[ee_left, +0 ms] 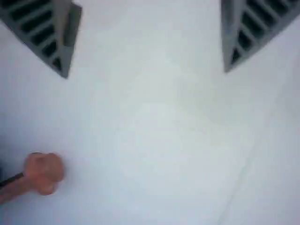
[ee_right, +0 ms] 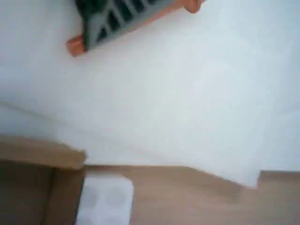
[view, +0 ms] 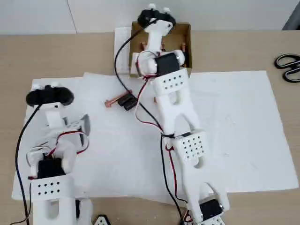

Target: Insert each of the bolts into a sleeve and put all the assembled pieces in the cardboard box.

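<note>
Left tool [ee_left: 145, 70]: ribbed grey fingers [ee_left: 42, 33] apart over smooth white sheet [ee_left: 164, 140]. Right tool [ee_right: 115, 21] beside slim copper-coloured bolt [ee_right: 75, 45], near cardboard box [ee_right: 37, 154].

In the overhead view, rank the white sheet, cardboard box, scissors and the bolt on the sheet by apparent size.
1. white sheet
2. cardboard box, partly hidden
3. scissors, cut off at the edge
4. bolt
</note>
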Robot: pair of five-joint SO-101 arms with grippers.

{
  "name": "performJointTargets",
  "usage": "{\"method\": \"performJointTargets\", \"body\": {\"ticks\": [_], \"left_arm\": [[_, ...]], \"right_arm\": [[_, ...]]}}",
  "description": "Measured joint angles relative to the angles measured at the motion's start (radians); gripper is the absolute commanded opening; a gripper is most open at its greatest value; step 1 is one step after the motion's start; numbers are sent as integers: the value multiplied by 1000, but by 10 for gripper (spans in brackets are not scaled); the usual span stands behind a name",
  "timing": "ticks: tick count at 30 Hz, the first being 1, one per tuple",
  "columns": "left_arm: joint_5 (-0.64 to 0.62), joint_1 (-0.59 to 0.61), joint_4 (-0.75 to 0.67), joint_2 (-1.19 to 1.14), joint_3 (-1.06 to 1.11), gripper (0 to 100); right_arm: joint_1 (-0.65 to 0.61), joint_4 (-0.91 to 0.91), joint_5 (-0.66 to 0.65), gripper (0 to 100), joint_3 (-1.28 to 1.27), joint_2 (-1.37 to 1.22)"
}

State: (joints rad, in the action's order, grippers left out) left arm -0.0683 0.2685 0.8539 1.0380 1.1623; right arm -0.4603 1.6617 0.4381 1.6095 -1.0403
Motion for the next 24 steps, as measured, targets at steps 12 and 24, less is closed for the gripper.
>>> {"method": "performJointTargets", "body": {"ticks": [12,24], "left_arm": [[32,87,48,0,0,202],[34,87,48,0,0,202]], "right_arm": [[-69,0,258,206,-215,0],[-149,8,374,205,-247,0]]}}
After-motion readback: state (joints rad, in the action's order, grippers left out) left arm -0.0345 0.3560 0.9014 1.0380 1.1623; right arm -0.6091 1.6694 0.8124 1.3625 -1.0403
